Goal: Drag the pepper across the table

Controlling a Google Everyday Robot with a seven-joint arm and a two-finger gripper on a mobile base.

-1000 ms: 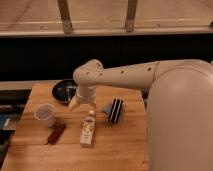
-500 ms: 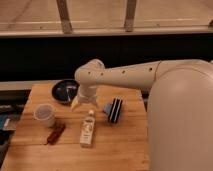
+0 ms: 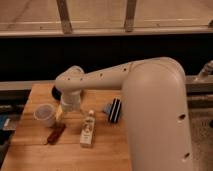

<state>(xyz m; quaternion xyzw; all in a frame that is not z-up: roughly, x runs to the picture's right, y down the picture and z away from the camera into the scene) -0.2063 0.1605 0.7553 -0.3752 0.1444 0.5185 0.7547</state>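
Observation:
The pepper (image 3: 56,133) is a slim dark red-brown piece lying on the light wooden table (image 3: 35,155) near its front left. My gripper (image 3: 68,105) hangs below the cream arm's wrist, above the table behind and slightly right of the pepper, and apart from it. It is next to the clear plastic cup (image 3: 44,114). The arm hides much of the gripper from this view.
A white-and-yellow bottle (image 3: 88,129) lies right of the pepper. A black-and-blue striped block (image 3: 114,110) stands further right. A dark bowl (image 3: 56,92) sits at the back left, mostly hidden by the arm. My large cream body (image 3: 160,120) fills the right side.
The wrist and gripper have moved left, from above the bottle toward the cup, now covering more of the dark bowl. The pepper, bottle, cup and block have not moved.

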